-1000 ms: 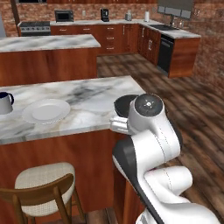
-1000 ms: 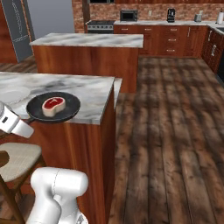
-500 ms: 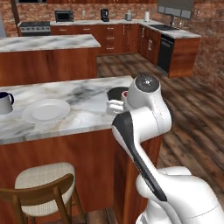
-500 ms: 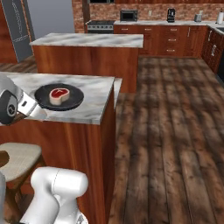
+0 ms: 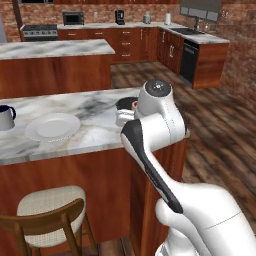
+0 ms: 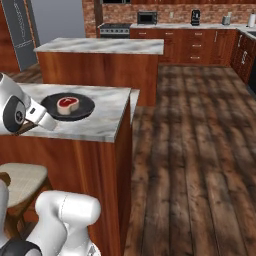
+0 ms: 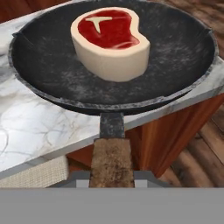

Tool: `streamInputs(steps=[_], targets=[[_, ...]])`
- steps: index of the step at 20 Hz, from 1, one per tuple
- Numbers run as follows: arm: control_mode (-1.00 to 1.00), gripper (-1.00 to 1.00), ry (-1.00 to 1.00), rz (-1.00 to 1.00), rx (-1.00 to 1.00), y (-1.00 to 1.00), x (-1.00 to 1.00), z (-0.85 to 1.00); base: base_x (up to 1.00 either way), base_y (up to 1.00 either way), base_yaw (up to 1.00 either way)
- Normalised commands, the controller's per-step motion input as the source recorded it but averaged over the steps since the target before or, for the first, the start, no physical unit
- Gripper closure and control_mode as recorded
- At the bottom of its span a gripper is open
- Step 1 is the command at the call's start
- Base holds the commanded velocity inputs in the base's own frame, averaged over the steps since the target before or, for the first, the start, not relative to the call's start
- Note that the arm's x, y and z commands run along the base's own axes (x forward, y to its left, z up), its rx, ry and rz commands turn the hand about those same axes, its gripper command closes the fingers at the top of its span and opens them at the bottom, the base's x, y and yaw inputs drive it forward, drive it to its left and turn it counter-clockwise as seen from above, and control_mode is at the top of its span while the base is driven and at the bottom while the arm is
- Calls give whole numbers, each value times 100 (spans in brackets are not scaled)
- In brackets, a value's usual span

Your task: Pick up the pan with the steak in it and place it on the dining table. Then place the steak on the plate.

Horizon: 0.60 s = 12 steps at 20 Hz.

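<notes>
The black pan [image 7: 52, 65] lies on or just above the marble dining table [image 6: 107, 115], near its end edge. The red steak [image 7: 109, 39] with its pale fat rim sits in the pan's middle. My gripper [image 7: 111, 177] is shut on the brown wooden handle [image 7: 111, 157], which runs back out past the table edge. From the right base view the pan [image 6: 82, 107] holds the steak [image 6: 67, 104], with my gripper [image 6: 35, 122] at the handle. The white plate [image 5: 52, 126] lies further left on the table, apart from the pan [image 5: 125, 103].
A white mug [image 5: 6, 117] with a dark top stands left of the plate. A cushioned wooden stool [image 5: 47, 210] stands below the table's near side. A second marble island [image 5: 55, 48] lies behind, with kitchen cabinets along the far wall. Wood floor opens to the right.
The arm has swung forward and carried the pan with the steak a little further in over the table top. The gripper has stayed shut on the handle.
</notes>
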Motion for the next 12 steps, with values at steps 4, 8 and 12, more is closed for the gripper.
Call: streamInputs(steps=[4, 8, 12], targets=[[-100, 100, -11, 9, -6, 15, 0, -12, 0, 0, 0], [-100, 100, -9, 21, -9, 13, 9, -31, 0, 0, 0], [-100, 100, -1, 26, -5, 4, 37, -26, 0, 0, 0]])
